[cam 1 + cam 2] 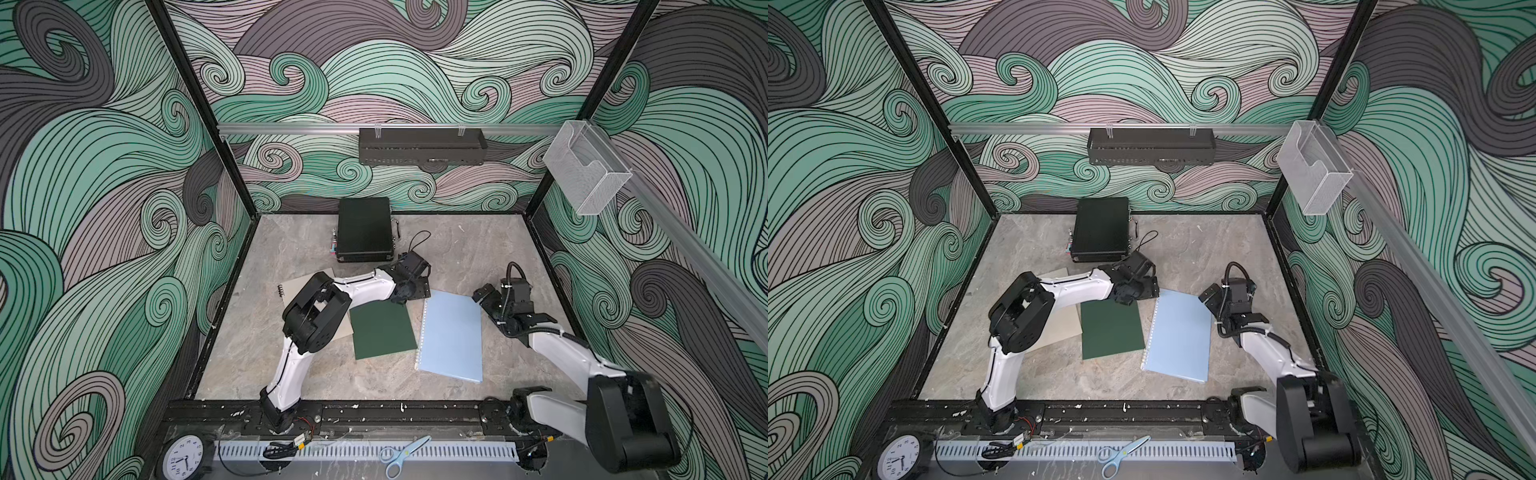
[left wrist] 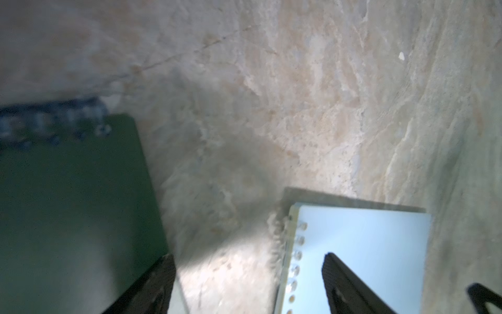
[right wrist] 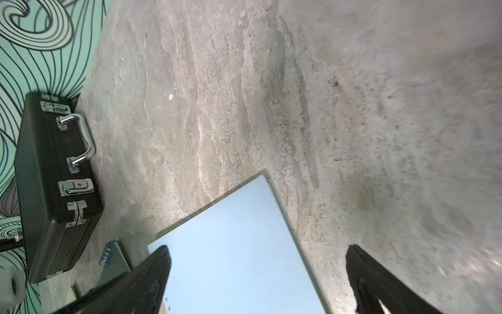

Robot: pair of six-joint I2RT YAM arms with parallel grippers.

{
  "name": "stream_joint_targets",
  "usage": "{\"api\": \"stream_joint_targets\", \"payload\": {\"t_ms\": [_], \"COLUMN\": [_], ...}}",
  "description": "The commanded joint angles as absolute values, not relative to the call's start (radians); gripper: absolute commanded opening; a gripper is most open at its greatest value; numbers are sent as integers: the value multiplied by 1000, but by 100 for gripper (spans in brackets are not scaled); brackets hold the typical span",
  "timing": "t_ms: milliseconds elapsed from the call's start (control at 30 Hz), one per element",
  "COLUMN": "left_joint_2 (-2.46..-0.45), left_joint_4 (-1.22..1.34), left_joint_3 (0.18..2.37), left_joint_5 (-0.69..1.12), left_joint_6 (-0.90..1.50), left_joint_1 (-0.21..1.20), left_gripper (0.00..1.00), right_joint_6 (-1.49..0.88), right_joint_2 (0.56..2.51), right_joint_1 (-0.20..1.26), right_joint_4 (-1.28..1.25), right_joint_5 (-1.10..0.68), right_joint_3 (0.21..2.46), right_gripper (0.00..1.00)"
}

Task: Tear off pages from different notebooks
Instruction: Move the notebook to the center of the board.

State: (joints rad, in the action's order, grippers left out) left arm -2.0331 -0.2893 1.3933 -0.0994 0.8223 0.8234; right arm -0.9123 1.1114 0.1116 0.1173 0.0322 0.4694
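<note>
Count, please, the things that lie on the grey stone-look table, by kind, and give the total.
Thin spiral-bound notebooks: 3 (beige kraft notebook, dark green notebook, light blue notebook)
Black hard case with metal latches: 1
Total: 4

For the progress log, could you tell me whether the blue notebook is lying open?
No, the blue notebook lies closed with its cover up.

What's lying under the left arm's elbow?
A beige notebook; its spiral edge and two corners show. The left arm hides the middle, so anything lying there can't be seen.
</note>
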Motion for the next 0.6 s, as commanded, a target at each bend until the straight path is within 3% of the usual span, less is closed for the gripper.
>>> {"api": "stream_joint_targets", "payload": {"t_ms": [0,100,233,300,367,433,567], "left_joint_2": [-1901,-1835,-1781,-1779,-1818,-1857,-1911], "left_joint_4": [-192,-40,179,8,-153,-138,-74], "left_joint_3": [1281,1141,992,1049,1133,1139,1142], "left_joint_5": [-279,-249,-141,-198,-216,-195,-212], "left_joint_6": [818,800,786,874,934,962,991], "left_joint_1": [875,884,886,886,894,916,955], "left_gripper": [92,96,93,94,82,78,78], "right_joint_6": [-916,-900,-868,-866,-874,-867,-863], "right_joint_2": [996,910,851,816,774,731,689], "right_joint_1": [106,108,113,117,120,123,131], "right_joint_4": [241,284,342,349,379,399,408], "right_joint_5": [90,40,-32,-36,-24,-22,-22], "right_joint_3": [401,362,335,305,275,250,229], "right_gripper": [99,99,99,99,99,99,99]}}
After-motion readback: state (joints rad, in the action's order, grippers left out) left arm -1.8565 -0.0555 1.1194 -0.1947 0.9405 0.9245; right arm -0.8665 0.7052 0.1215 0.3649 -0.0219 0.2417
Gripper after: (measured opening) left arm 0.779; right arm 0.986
